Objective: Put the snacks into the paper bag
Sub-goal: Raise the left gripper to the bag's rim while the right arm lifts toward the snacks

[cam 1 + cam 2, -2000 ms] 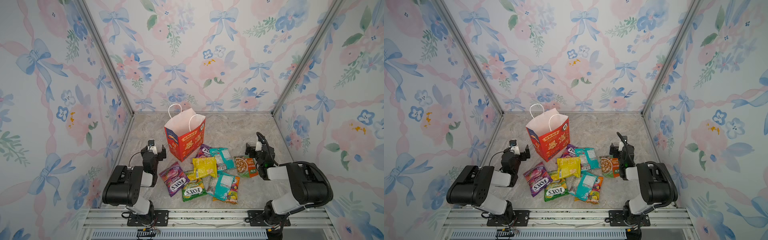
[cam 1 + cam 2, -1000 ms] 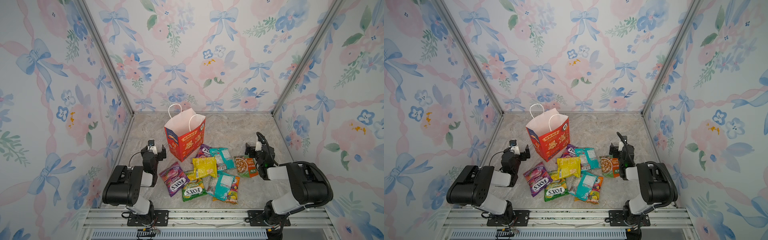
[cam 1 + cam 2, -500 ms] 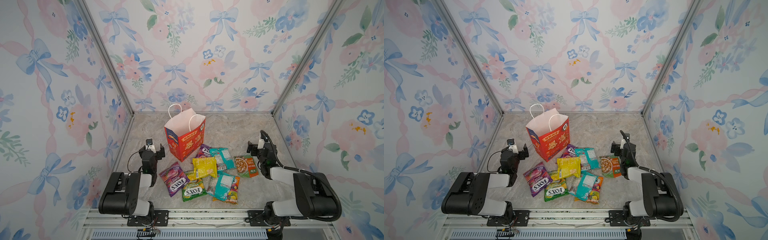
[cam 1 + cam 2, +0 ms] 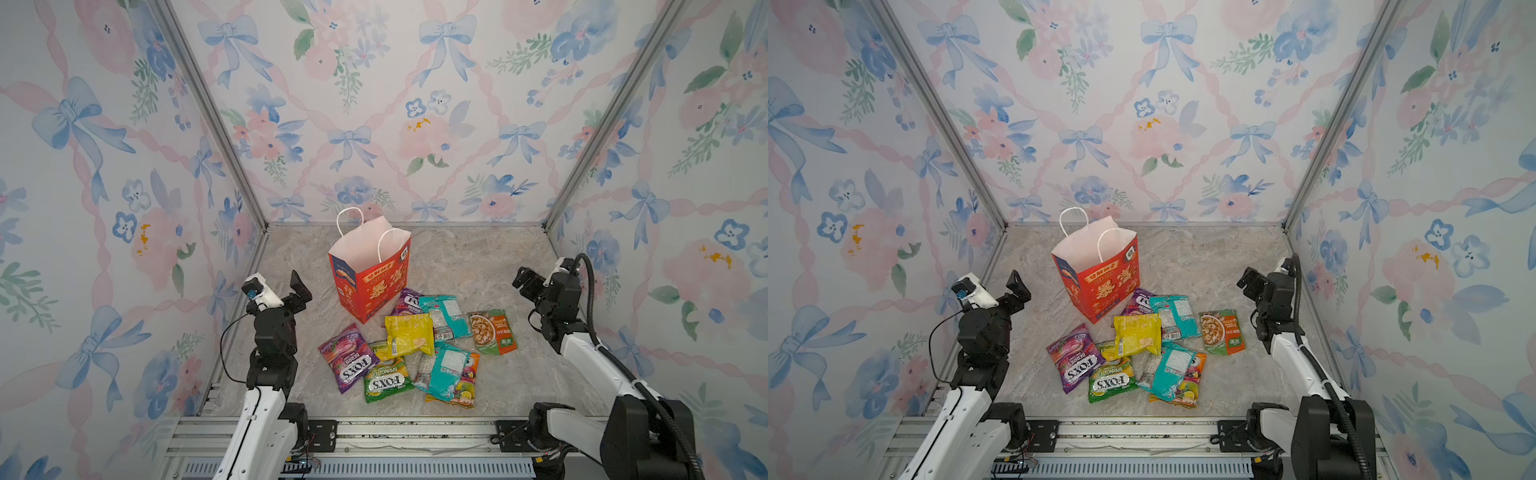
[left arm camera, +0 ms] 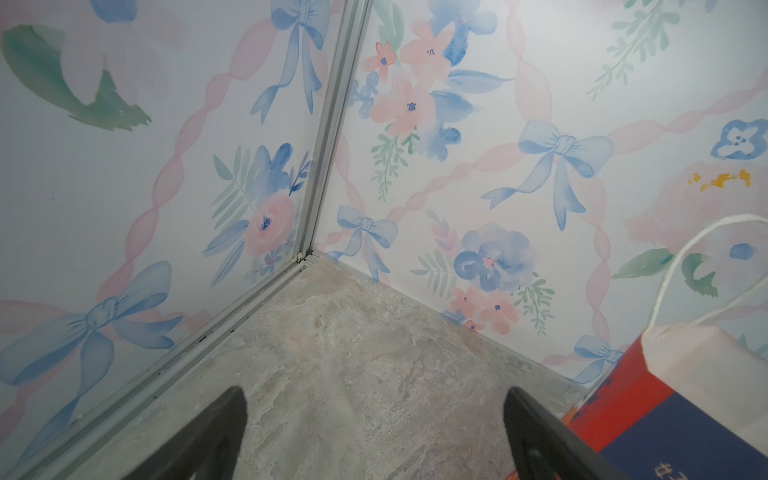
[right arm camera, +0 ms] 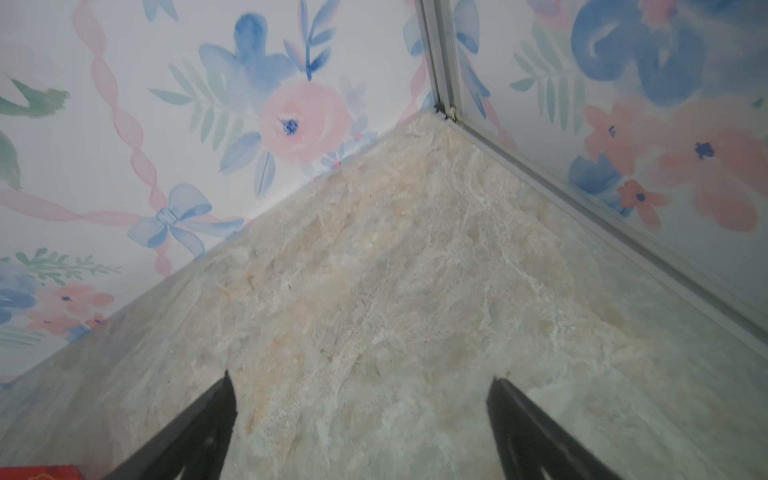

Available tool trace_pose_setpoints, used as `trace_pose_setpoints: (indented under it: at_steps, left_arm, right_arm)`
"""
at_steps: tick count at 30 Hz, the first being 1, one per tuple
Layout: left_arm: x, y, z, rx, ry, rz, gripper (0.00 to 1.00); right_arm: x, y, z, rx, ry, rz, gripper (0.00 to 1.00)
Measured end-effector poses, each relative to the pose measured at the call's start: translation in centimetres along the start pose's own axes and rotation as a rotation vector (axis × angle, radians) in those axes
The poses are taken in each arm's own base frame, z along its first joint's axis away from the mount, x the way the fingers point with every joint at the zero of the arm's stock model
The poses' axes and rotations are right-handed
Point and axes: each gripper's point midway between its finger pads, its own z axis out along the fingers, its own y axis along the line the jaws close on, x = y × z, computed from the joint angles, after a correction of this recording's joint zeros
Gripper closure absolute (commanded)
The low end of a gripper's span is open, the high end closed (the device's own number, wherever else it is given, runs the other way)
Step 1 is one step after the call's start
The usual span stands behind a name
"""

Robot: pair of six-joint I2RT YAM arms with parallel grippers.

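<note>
The paper bag (image 4: 370, 274) stands upright and open on the marble floor, red-orange with white cord handles; the left wrist view shows its corner (image 5: 665, 399). The snacks lie in a loose pile in front of it: a purple FOX'S packet (image 4: 347, 362), a green FOX'S packet (image 4: 386, 378), a yellow one (image 4: 409, 334), teal ones (image 4: 440, 318) and an orange-green one (image 4: 492, 330). My left gripper (image 4: 301, 291) hangs open left of the bag, holding nothing (image 5: 374, 395). My right gripper (image 4: 524, 282) hangs open right of the pile, over bare floor (image 6: 361, 378).
Floral walls close the cell on three sides, with metal corner posts (image 4: 552, 216) at the back. An aluminium rail (image 4: 374, 432) runs along the front edge. A black cable (image 4: 588, 291) loops over the right arm, close to the right wall.
Both arms have unfolded from their low rest pose, lifting the grippers up and out towards the side walls. Bag and snacks have not moved. Both grippers stayed open.
</note>
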Motion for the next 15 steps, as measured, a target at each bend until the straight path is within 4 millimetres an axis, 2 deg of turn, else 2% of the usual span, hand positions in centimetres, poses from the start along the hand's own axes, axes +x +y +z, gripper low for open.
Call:
trace_pose_setpoints:
  at_steps: [4, 7, 11, 13, 15]
  left_arm:
    - [-1.9, -1.3, 1.2, -0.004, 0.086, 0.027, 0.09]
    - [-4.0, -3.6, 2.7, 0.042, 0.156, 0.061, 0.15]
    - [-6.6, -8.5, 5.2, 0.209, 0.265, 0.129, 0.38]
    - [-7.0, -11.5, 6.4, 0.33, 0.345, 0.174, 0.41]
    - [-6.6, -13.4, 7.0, 0.422, 0.41, 0.208, 0.42]
  right_arm:
    - [-0.7, 3.1, 0.0, -0.024, 0.079, -0.058, 0.03]
    - [-0.8, 4.8, -0.5, -0.047, 0.116, -0.096, 0.03]
    - [1.1, 5.5, -0.6, -0.047, 0.195, -0.136, 0.03]
    - [2.4, 5.6, -0.5, -0.042, 0.241, -0.152, 0.03]
    - [3.4, 5.8, -0.4, -0.042, 0.281, -0.167, 0.03]
